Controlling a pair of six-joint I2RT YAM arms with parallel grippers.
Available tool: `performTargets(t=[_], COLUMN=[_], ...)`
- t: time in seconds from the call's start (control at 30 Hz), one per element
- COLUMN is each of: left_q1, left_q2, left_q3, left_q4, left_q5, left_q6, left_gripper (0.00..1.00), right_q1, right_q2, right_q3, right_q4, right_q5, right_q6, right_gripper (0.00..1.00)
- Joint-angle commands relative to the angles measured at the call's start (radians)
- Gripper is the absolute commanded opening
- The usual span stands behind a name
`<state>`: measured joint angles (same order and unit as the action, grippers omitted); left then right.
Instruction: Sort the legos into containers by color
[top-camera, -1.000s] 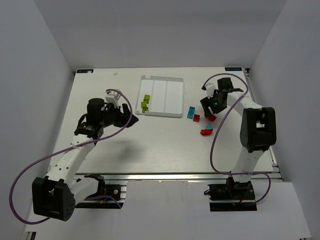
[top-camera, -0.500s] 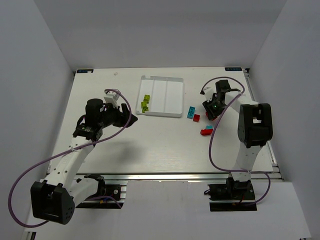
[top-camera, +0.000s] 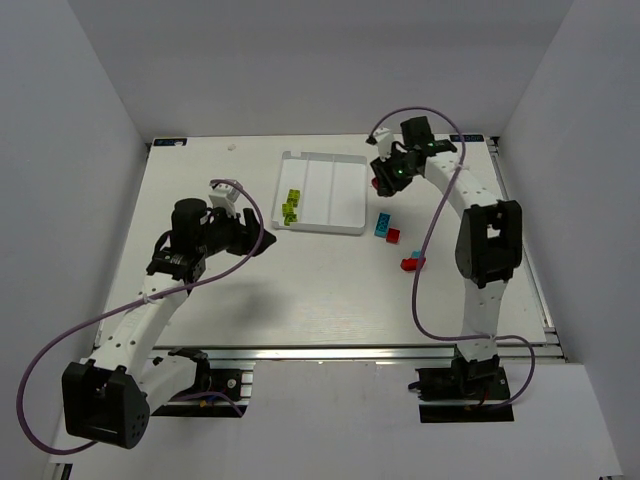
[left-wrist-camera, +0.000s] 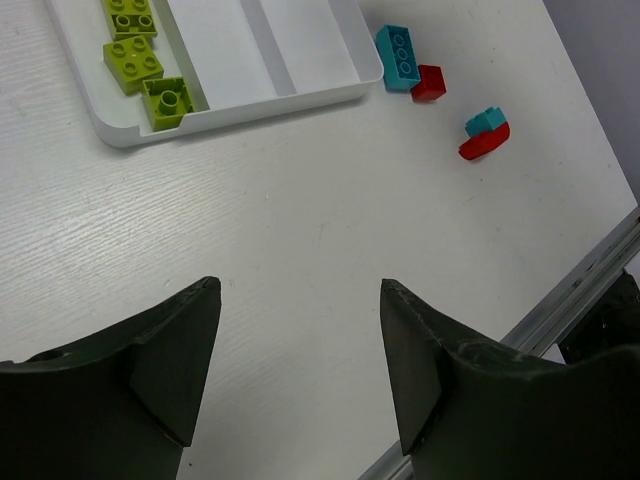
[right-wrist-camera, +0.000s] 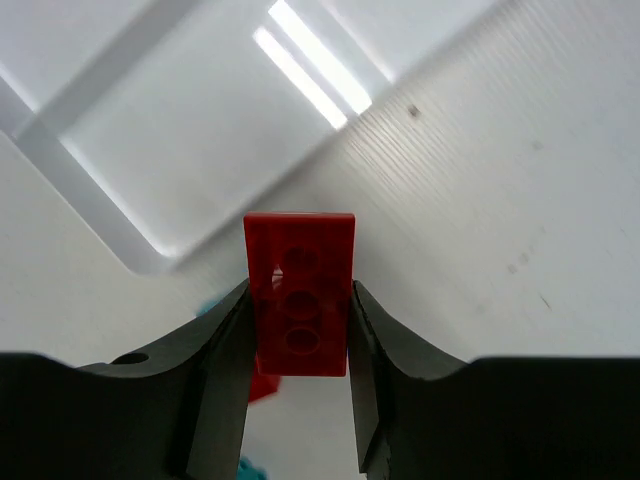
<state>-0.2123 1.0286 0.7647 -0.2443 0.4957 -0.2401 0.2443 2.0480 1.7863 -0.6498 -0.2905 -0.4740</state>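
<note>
Right fingers (right-wrist-camera: 232, 340), clamped on red brick (right-wrist-camera: 299, 290), swung from loose bricks (top-camera: 383, 225) to tray (top-camera: 325, 156) edge; left fingers (left-wrist-camera: 190, 350) spread, empty. Good drop needed centring over vacant compartment (top-camera: 347, 195), low release.

The white wood-grain table (top-camera: 300, 290) carries a white three-compartment tray (top-camera: 325, 230) toward its far side. Right of it lie a cyan brick (top-camera: 383, 224) touching a small red brick (top-camera: 394, 236), and, nearer, a red-and-cyan pair (top-camera: 411, 263).

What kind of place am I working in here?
Probably a lab test cell: white table boxed in by bare panels, left arm and right arm bolted to a metal rail, only a tray and toy bricks set out.
</note>
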Motion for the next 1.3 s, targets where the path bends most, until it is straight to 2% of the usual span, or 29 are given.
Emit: performTargets(t=[0.0,0.07,0.1,0.17,0.27,0.37,0.4,0.5,0.67,0.77,0.83,0.9,0.93,0.97,1.03,1.07,1.13,1.17,1.23,1.27], left_q1=[0.004,0.004,0.004,0.004,-0.006,-0.006,-0.006,-0.006,-0.015,-0.015,-0.025,-0.036,-0.053,-0.074,-0.101,-0.125,-0.145,-0.159,-0.159,-0.168], left_q2=[-0.018,-0.018,-0.016,-0.015,-0.015,-0.01,-0.012,-0.001,0.033,0.056,0.071,0.106,0.122,0.149,0.175,0.191,0.197,0.199,0.191,0.186], left_q3=[-0.015,-0.019,-0.021,-0.027,-0.033,-0.039,-0.041,-0.045,-0.051,-0.053,-0.057,-0.051,-0.045,-0.042,-0.019,-0.01,0.004,0.004,0.001,-0.001], left_q4=[0.033,0.04,0.043,0.053,0.066,0.085,0.089,0.109,0.135,0.148,0.169,0.175,0.175,0.178,0.171,0.154,0.139,0.131,0.105,0.094], left_q5=[0.033,0.043,0.052,0.061,0.086,0.119,0.129,0.167,0.214,0.227,0.23,0.253,0.251,0.251,0.244,0.236,0.209,0.199,0.178,0.173], left_q6=[0.018,0.018,0.019,0.021,0.021,0.021,0.018,0.013,0.001,-0.01,-0.031,-0.039,-0.051,-0.057,-0.061,-0.057,-0.036,-0.027,-0.002,0.005], left_gripper=[0.75,0.75,0.75,0.75,0.75,0.75,0.75,0.75,0.76,0.73,0.63,0.52,0.37,0.3,0.2,0.19,0.19,0.24,0.35,0.47], right_q1=[0.052,0.075,0.076,0.088,0.095,0.098,0.101,0.102,0.095,0.09,0.079,0.055,0.05,0.023,0.006,-0.011,-0.026,-0.037,-0.051,-0.059], right_q2=[0.08,0.136,0.153,0.198,0.227,0.235,0.235,0.222,0.141,0.063,-0.023,-0.118,-0.144,-0.17,-0.216,-0.232,-0.245,-0.252,-0.264,-0.268], right_q3=[0.083,0.161,0.185,0.237,0.255,0.254,0.251,0.237,0.164,0.096,-0.012,-0.101,-0.141,-0.206,-0.248,-0.277,-0.307,-0.342,-0.379,-0.398], right_q4=[-0.036,-0.047,-0.051,-0.051,-0.03,-0.017,-0.017,-0.019,0.016,0.036,0.068,0.124,0.134,0.136,0.086,0.029,-0.013,-0.028,-0.042,-0.036], right_q5=[-0.045,-0.042,-0.039,-0.038,-0.039,-0.048,-0.052,-0.064,-0.099,-0.089,-0.07,-0.059,-0.061,-0.087,-0.137,-0.168,-0.197,-0.196,-0.193,-0.174], right_q6=[0.057,0.077,0.086,0.101,0.126,0.132,0.135,0.137,0.155,0.163,0.178,0.181,0.187,0.19,0.166,0.128,0.057,-0.01,-0.078,-0.103], right_gripper=[0.06,0.1,0.15,0.16,0.23,0.41,0.59,0.73,0.74,0.67,0.59,0.46,0.39,0.26,0.24,0.27,0.42,0.62,0.77,0.83])
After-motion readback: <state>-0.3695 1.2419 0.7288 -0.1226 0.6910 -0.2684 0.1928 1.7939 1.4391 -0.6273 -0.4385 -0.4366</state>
